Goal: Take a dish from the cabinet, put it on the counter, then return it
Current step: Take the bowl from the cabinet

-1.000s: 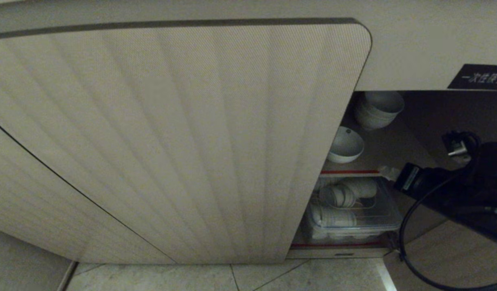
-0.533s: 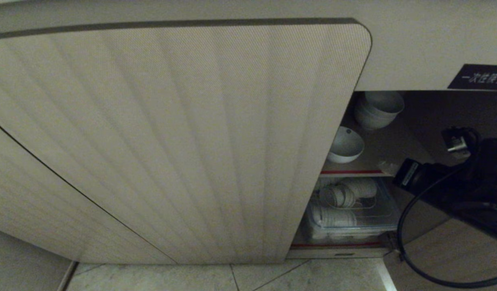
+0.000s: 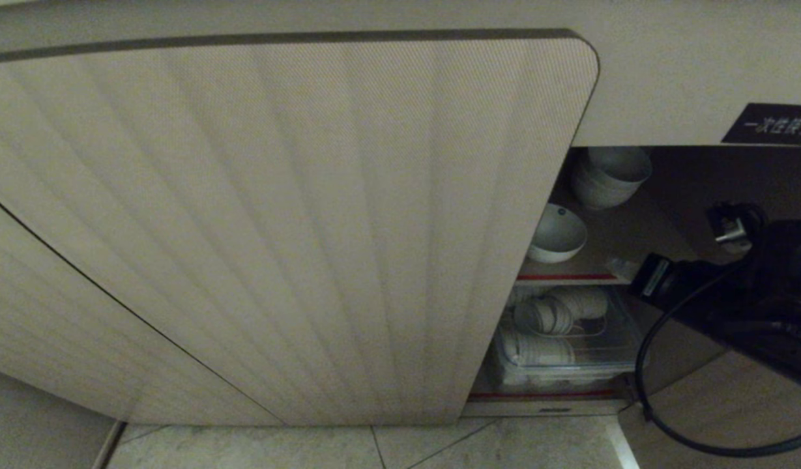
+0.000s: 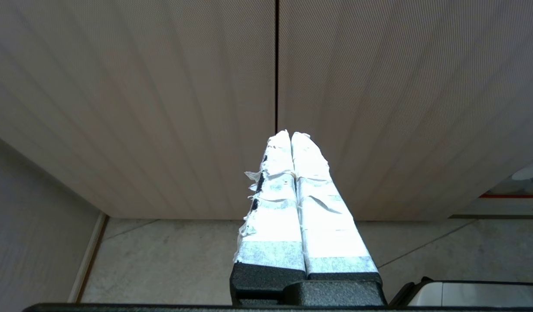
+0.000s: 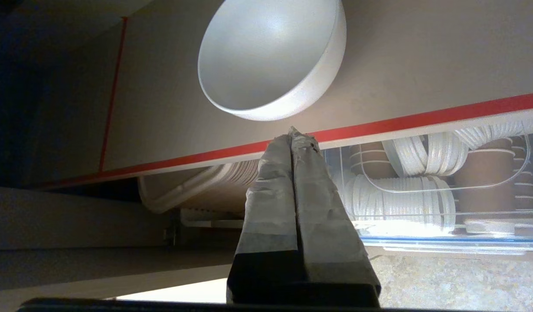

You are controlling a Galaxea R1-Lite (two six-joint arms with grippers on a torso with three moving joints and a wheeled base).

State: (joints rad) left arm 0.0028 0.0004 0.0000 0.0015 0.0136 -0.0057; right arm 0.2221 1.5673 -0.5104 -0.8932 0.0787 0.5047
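Head view gives me the cabinet point(image 3: 296, 228), one door open at the right, and the dish point(image 3: 556, 233) on its red-edged shelf point(image 3: 566, 277). My right gripper point(image 5: 293, 135), fingers pressed together and empty, sits just below and before the dish; the left gripper point(image 4: 291, 136) is parked.

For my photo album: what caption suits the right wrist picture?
Shut right gripper points at a single white bowl on the cabinet's red-edged shelf.
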